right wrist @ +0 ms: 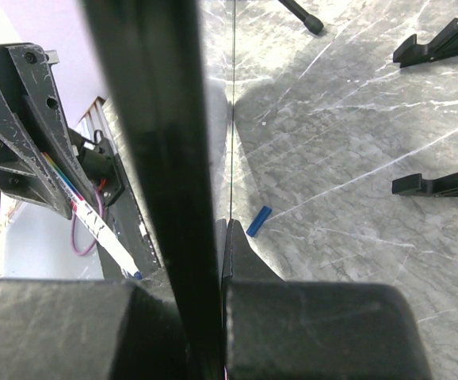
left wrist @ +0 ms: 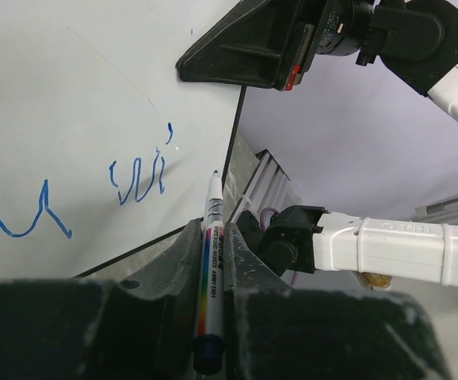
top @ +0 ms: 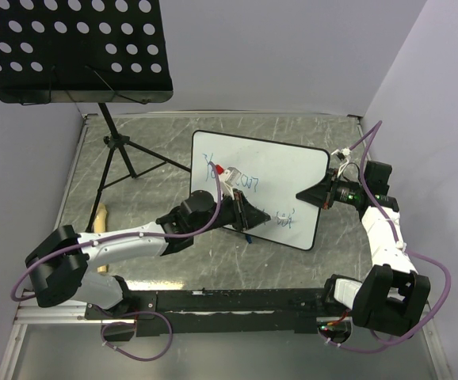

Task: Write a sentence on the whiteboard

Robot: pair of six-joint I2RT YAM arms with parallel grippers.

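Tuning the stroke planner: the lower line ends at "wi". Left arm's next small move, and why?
Probably put the marker tip down just right of the blue "wi" and draw the next stroke. The left tool is shut on the marker, its tip beside the last stroke, with little room before the whiteboard's edge. The right tool clamps that edge.

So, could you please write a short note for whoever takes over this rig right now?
Left gripper: shut on the white rainbow-striped marker pen, tip near the board's lower edge.
Right gripper: shut on the edge of the white glossy black-framed whiteboard, holding it up.
Done: blue handwritten first line; the second line so far reads roughly "u wi".
Left: probably finishing that second line.
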